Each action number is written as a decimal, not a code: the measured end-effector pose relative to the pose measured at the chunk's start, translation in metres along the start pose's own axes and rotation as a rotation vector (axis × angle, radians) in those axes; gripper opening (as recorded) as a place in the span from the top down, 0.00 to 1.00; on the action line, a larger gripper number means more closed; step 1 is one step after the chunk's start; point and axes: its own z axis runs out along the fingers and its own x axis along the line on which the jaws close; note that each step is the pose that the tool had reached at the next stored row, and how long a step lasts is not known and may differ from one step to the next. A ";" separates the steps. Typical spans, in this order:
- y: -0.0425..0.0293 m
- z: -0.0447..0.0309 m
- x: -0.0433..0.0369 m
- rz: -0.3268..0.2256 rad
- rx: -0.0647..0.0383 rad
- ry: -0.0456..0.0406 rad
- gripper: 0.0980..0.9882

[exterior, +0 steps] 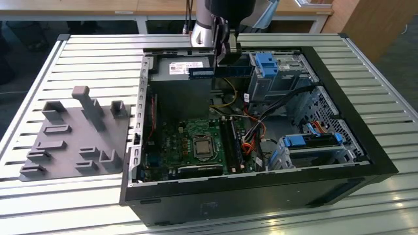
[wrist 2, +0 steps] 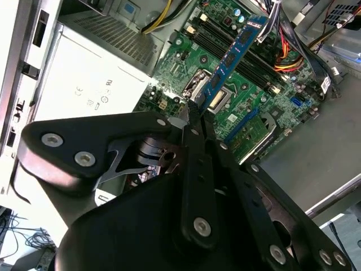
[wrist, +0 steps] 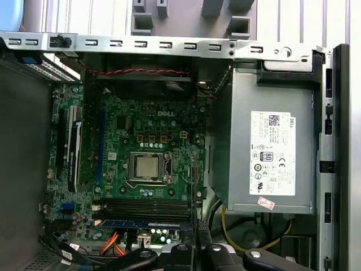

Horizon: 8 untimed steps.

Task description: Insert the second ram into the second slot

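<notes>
The black metal gripper [wrist 2: 193, 113] has its two fingers squeezed tight on the second ram [wrist 2: 234, 56], so the stick is held up in the air. In the second wrist view the stick pokes out past the fingertips. It is thin and flat, bright blue, with small dark chips in a row and a pale sticker. In the exterior view it lies level in the upper middle of the frame and sticks out on both sides of the fingers. It is not in a slot yet. Under it sits the green board [wrist: 152, 130], bumpy with tiny parts, with a shiny silver square [wrist: 148, 168] in its middle. The long black slots [wrist: 146, 206] run side by side near that square. Next to the board is a smooth gray metal box [wrist: 271, 141] with a white label. All of this sits in a big black case [exterior: 261, 205] with its side open. Farther off, the case rests on a table [exterior: 85, 49] made of long metal strips. A gray tray [exterior: 72, 142] with blocky pegs lies at the exterior view's left.
</notes>
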 end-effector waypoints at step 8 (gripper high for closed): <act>0.0001 0.0000 0.0042 0.000 0.000 0.0078 0.96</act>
